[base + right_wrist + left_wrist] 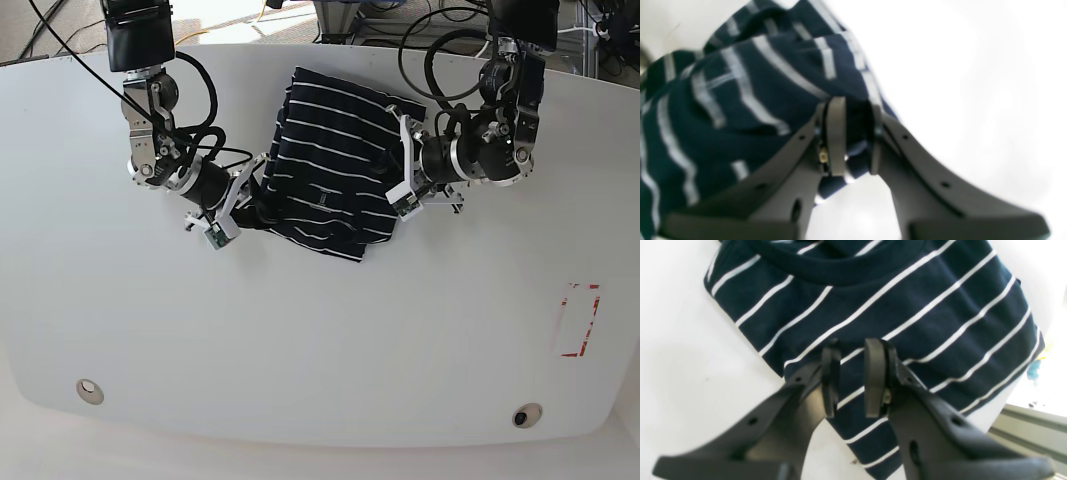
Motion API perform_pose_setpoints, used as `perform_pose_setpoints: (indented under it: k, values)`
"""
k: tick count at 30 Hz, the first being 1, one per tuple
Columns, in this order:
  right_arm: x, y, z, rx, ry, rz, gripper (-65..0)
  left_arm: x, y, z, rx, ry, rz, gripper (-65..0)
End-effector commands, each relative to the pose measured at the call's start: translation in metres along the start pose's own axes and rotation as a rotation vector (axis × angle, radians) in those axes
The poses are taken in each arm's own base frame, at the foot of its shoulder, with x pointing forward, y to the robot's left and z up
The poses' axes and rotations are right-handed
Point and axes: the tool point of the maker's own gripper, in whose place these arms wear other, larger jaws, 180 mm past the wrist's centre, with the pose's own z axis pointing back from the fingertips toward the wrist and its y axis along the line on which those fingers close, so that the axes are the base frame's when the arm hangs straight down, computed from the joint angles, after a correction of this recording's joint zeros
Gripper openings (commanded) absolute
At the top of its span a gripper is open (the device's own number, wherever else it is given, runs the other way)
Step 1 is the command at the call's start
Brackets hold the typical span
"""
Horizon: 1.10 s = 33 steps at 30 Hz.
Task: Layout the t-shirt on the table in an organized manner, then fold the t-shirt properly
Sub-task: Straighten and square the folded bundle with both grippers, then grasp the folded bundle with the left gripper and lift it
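We see the t-shirt [330,160] lying bunched, partly folded, mid-surface [300,350] between both arms. Our right end effector [853,135] hovers slightly parted over its edge, holding nothing; our left end effector [851,376] hovers slightly parted over the opposite side, holding nothing

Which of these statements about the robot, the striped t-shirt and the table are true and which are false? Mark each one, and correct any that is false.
1. The right gripper has cloth of the t-shirt between its fingers. False: they stand slightly apart above the cloth, holding nothing.
2. The left gripper is clamped on the shirt. False: its jaws stand slightly apart above the cloth, holding nothing.
3. The t-shirt has thin white stripes on dark navy. True.
4. The t-shirt covers the red-outlined mark. False: the mark lies bare, well apart from the shirt.
5. The t-shirt lies spread out with both sleeves flat. False: it is partly folded on the table.
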Motion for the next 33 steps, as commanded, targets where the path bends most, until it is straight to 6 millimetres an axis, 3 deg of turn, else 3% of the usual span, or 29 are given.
perform_pose_setpoints:
  k: [1,5,10,18,25,29,33]
  values:
    - [0.028,-0.01,0.003,-0.005,-0.08,0.022,-55.2,0.023,0.0,0.003,-0.003,-0.071,-0.019,-53.8]
    - [0.046,-0.009,0.011,-0.009,-0.11,0.073,-55.2,0.04,-0.003,0.0,-0.01,-0.13,-0.018,-53.8]
    - [0.067,-0.022,0.04,-0.078,-0.082,0.167,-55.0,0.071,-0.007,-0.003,-0.008,-0.264,0.044,-53.8]
    - [0.085,-0.036,0.085,-0.208,-0.089,0.228,-54.9,0.106,-0.041,-0.028,-0.009,-0.352,0.08,-53.8]
    - [0.081,-0.041,0.116,-0.288,-0.07,0.235,-54.9,0.105,-0.085,-0.065,-0.018,-0.355,0.062,-53.8]
    - [0.074,-0.039,0.123,-0.302,-0.058,0.233,-54.9,0.091,-0.087,-0.082,0.001,-0.342,0.105,-53.8]
    - [0.066,-0.035,0.126,-0.299,-0.044,0.224,-55.0,0.061,-0.085,-0.105,-0.001,-0.28,0.171,-53.8]
